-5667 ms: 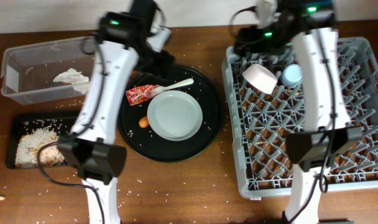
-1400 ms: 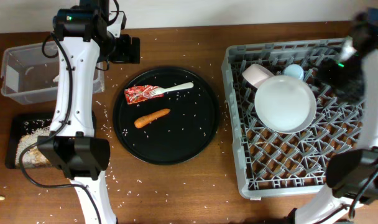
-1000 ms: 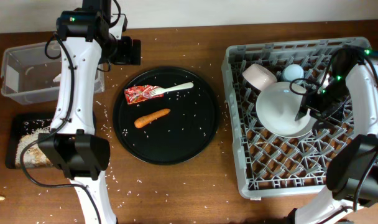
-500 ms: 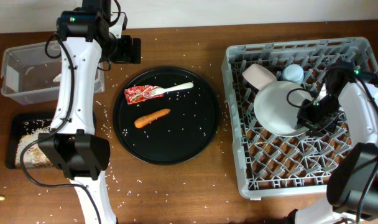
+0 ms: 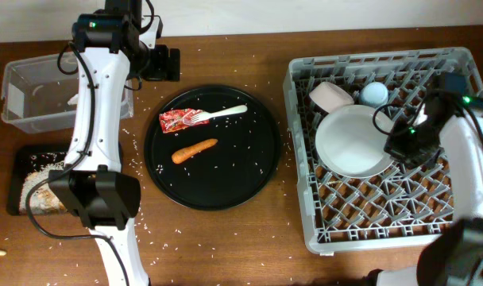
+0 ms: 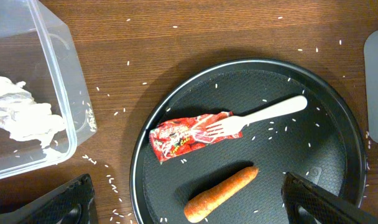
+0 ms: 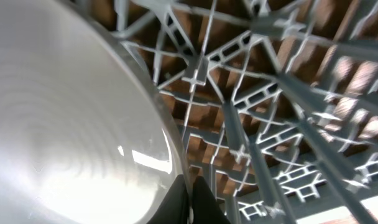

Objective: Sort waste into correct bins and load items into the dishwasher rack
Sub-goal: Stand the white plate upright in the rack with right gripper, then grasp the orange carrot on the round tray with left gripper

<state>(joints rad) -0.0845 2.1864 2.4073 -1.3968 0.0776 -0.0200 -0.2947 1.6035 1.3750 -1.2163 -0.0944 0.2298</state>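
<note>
The pale plate (image 5: 351,141) leans in the grey dishwasher rack (image 5: 369,214), below the cream bowl (image 5: 331,97) and light-blue cup (image 5: 374,94). My right gripper (image 5: 396,147) is shut on the plate's right rim; the right wrist view shows both fingers (image 7: 190,205) pinching the plate (image 7: 71,106) edge over the rack (image 7: 270,93). My left gripper (image 6: 190,205) hangs open high by the back left edge of the round black tray. The red wrapper (image 6: 183,138) lies under the white fork (image 6: 270,115). The napkin (image 6: 21,118) lies in the clear tub (image 6: 52,74).
The round black tray (image 5: 226,183) sits mid-table with rice grains scattered on it and on the wood around it. The flat black tray (image 5: 27,163) at the left holds rice and brown scraps. The left arm (image 5: 98,119) stretches over the tub (image 5: 35,95).
The right gripper has closed onto the plate's rim. The plate has moved from the round black tray to the rack. The left arm has moved to the left.
</note>
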